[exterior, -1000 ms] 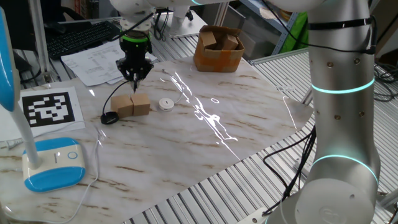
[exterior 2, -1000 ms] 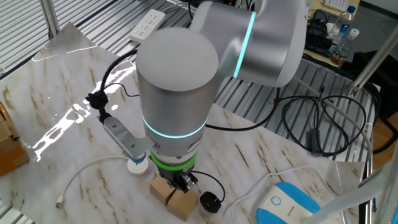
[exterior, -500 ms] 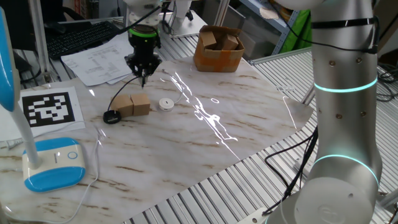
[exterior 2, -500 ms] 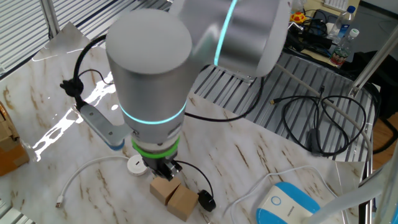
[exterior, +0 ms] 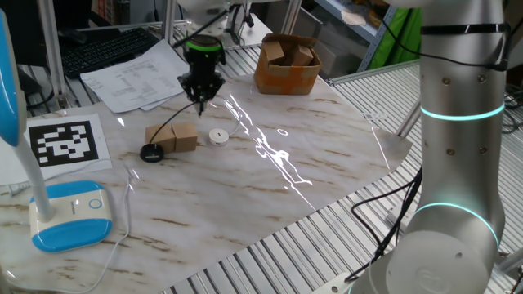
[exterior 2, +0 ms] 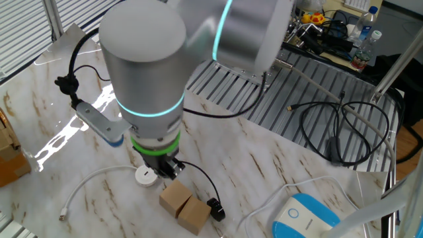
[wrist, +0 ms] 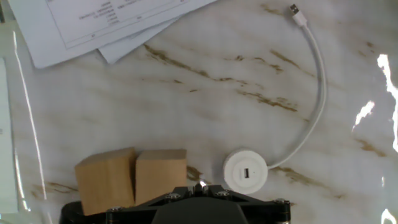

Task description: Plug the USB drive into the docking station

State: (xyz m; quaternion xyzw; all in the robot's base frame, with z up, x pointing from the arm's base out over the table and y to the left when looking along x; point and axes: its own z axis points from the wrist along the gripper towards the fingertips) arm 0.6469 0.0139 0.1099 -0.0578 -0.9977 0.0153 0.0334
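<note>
My gripper hangs above the marble table, behind the tan block. Its fingers are closed on the USB drive, a tiny dark plug; the plug's thin black cable runs down to the black puck left of the block. The docking station, a small white disc, lies right of the block and a little in front of the gripper. In the hand view the disc shows a dark slot, just right of my fingertips. In the other fixed view the gripper is just right of the disc.
A white cable runs from the disc to a loose plug. Papers and a cardboard box sit at the back. A blue-and-white lamp base and a printed marker are at the left.
The gripper has moved right and away from the block, carrying the plug. The cable has drawn the puck a little to the right, closer to the block.
</note>
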